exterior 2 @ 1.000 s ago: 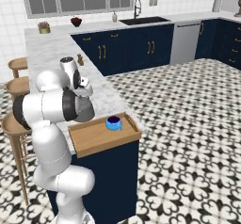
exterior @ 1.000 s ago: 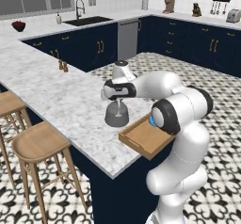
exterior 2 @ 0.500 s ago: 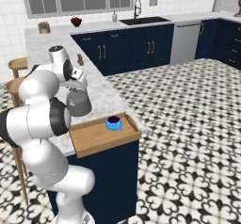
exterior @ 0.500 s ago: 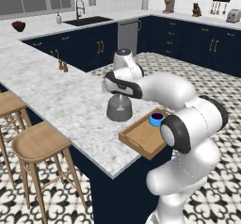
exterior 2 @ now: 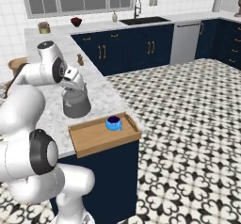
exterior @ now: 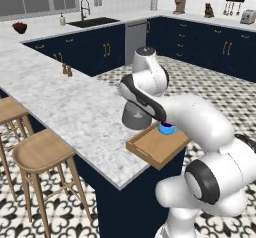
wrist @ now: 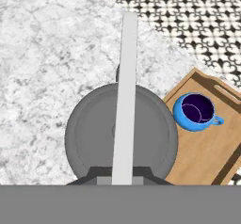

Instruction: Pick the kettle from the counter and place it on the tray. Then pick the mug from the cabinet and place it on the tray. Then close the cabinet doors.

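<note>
Kettle point(wrist: 121, 133): squat grey dome, seen from straight above in the hand view with its thin handle running up the middle as a pale strip; in the base views it sits low over the marble just beside the tray's near edge, not on the tray.
Counter point(exterior: 65, 102): long speckled marble top over a navy base; it carries the tray at its end corner, and wooden stools point(exterior: 42, 154) stand along its outer side.
Arm: the white arm reaches forward and bends down over the kettle, hiding part of it in the left base view.
Tray point(exterior 2: 94, 138): flat light-wood tray with a low rim at the counter's end, overhanging the edge a little; most of its floor is bare.
Mug point(exterior 2: 113, 123): small bright blue mug, dark inside, upright on the tray near its far rim, close to the kettle.
Gripper point(exterior 2: 74, 87): closed down narrow right at the top of the kettle's handle, so it seems to hold the kettle by that wire, though the fingertips themselves are hidden.
Step in hand: carrying the kettle to the tray, judging from the grip and its place beside the rim; the mug's part looks done already.
Next move: shift the kettle sideways over the bare wood, clear of the mug, lower it flat, then let go.
</note>
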Robot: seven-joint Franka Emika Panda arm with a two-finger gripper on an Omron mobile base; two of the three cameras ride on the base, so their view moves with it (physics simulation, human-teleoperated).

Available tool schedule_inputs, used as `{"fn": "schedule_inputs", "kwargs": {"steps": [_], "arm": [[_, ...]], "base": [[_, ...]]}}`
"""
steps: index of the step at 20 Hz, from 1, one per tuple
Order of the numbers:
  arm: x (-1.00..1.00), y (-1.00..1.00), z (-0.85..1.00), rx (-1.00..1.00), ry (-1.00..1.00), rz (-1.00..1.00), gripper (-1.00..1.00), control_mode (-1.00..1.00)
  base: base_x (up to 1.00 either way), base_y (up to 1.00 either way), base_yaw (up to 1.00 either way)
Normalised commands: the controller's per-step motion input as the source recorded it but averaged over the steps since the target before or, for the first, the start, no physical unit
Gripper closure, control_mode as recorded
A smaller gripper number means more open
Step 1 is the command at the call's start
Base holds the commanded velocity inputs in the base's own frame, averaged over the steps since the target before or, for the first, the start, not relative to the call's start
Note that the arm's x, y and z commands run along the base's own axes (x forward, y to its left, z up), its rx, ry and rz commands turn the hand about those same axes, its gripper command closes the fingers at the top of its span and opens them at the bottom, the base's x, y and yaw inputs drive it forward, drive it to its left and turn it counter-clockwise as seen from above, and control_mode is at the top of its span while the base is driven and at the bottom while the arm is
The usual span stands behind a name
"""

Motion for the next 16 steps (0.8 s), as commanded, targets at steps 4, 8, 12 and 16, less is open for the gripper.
{"fn": "schedule_inputs", "kwargs": {"steps": [4, 8, 12, 16], "arm": [[-0.81, -0.28, 0.15, 0.03, -0.02, -0.03, 1.00, -1.00], [-0.65, -0.20, 0.03, 0.01, 0.00, -0.03, 1.00, -1.00], [-0.33, -0.21, 0.00, 0.00, 0.00, -0.01, 1.00, -1.00], [-0.19, -0.27, 0.00, 0.00, 0.00, 0.00, 1.00, -1.00]], "base": [[0.00, 0.00, 0.00], [0.00, 0.00, 0.00], [0.00, 0.00, 0.00], [0.00, 0.00, 0.00]]}}
